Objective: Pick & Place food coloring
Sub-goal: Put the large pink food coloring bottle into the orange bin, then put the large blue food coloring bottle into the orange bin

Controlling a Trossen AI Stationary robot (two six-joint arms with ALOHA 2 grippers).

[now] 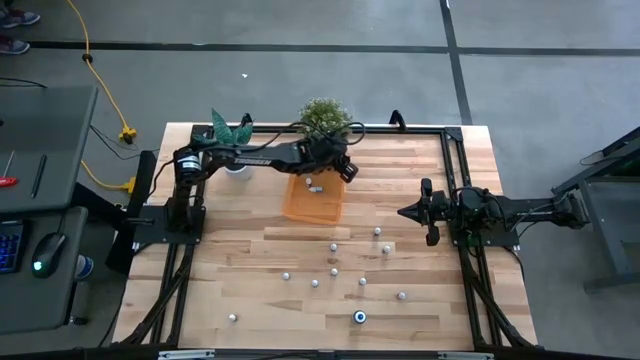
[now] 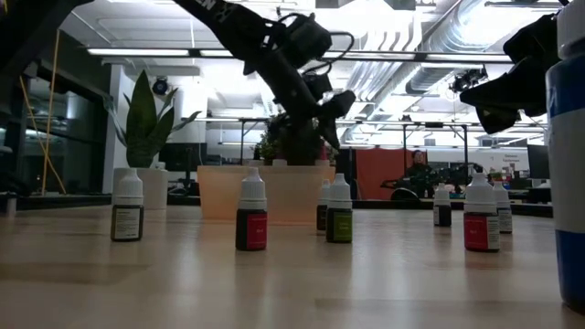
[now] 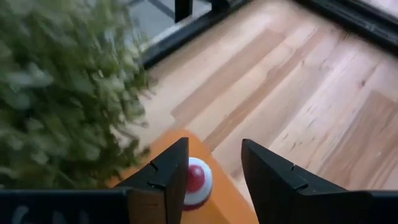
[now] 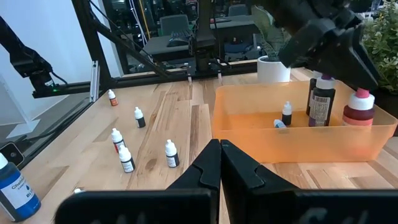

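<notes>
Nearest the low camera stands a tall blue-bodied plastic bottle [image 2: 571, 164], at the table's front edge. It is far from the left gripper [image 3: 214, 149].

That gripper hangs over the far end of the translucent orange rectangular tray [image 4: 298, 146], with its two dark fingers spread and a bottle top showing between them. Nothing is pinched. A red-bodied, white-capped food coloring bottle [image 3: 199, 178] stands upright in the tray directly beneath it, just beside one finger. A dark-bodied bottle [image 4: 320, 102] and a tiny one [image 4: 286, 115] stand in the same tray.

The loose food coloring bottles [image 1: 334, 271] stand scattered on the pale wooden table [image 1: 250, 250], all past the tray's near end and so below and in front of the left gripper. Each is upright, with its long axis vertical and its cap on top. I judge a descent from above suits them.

The right gripper [image 4: 221, 162] has its fingers pressed together and waits at its own side. It is closer to the nearest strays [image 1: 377, 232] than the left gripper is.
</notes>
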